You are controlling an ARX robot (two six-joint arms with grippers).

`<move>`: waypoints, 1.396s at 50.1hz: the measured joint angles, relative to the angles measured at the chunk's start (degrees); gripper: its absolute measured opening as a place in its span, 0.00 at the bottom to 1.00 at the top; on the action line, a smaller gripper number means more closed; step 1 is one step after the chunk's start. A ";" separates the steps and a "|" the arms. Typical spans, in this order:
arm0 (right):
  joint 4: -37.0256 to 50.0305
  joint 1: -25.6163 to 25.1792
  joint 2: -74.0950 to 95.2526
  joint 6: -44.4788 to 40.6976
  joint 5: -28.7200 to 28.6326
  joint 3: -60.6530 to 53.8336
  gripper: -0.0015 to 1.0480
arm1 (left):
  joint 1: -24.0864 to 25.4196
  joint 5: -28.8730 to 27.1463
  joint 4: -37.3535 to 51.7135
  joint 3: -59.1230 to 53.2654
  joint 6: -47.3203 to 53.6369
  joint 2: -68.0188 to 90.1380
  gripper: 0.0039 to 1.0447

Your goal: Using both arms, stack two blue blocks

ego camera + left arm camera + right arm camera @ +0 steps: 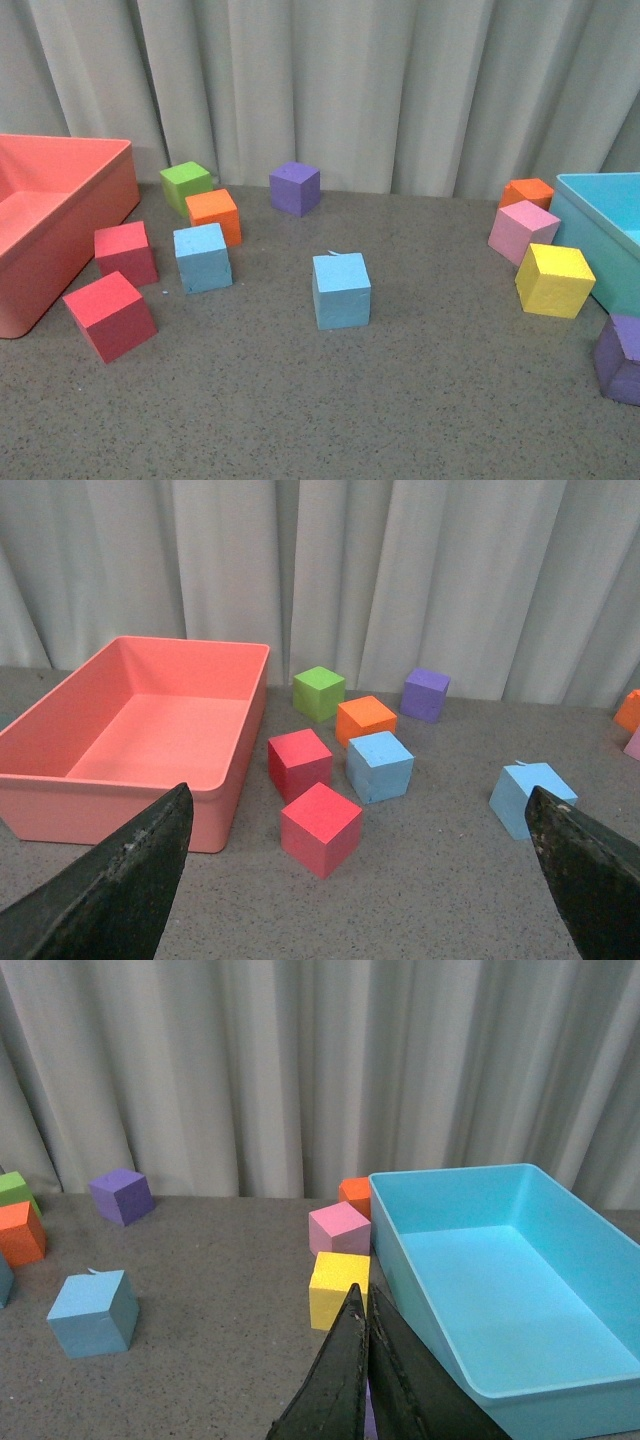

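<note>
Two light blue blocks rest on the grey table, apart from each other. One blue block (341, 290) (531, 798) (93, 1312) stands alone near the middle. The other blue block (203, 257) (380, 765) sits to the left among red and orange cubes. Neither arm shows in the front view. In the left wrist view my left gripper (365, 880) is open, its black fingers (125, 880) spread wide above the table, nothing between them. In the right wrist view my right gripper (362, 1305) is shut on nothing, its tips in front of a yellow cube (338, 1290).
A salmon bin (40, 225) (140, 730) stands at the left, a turquoise bin (605, 235) (500, 1280) at the right. Two red cubes (110, 314) (126, 253), an orange cube (214, 215), a green cube (186, 185) and a purple cube (295, 188) crowd the left. Pink (522, 231), orange (527, 192), yellow (554, 280) and purple (622, 360) cubes lie right.
</note>
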 joint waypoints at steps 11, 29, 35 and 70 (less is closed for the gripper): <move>-6.62 0.00 -7.13 0.00 0.00 0.00 0.01 | 0.00 0.00 0.00 0.00 0.00 0.00 0.94; -16.44 0.00 -17.22 0.00 0.00 0.00 0.01 | 0.00 0.00 0.00 0.00 0.00 0.00 0.94; -18.27 0.00 -19.04 0.00 0.00 0.00 0.01 | 0.00 0.00 0.00 0.00 0.00 0.00 0.94; -31.04 0.00 -31.47 -0.04 -0.17 0.04 0.38 | -0.52 -1.38 -6.62 2.40 -3.67 3.63 0.94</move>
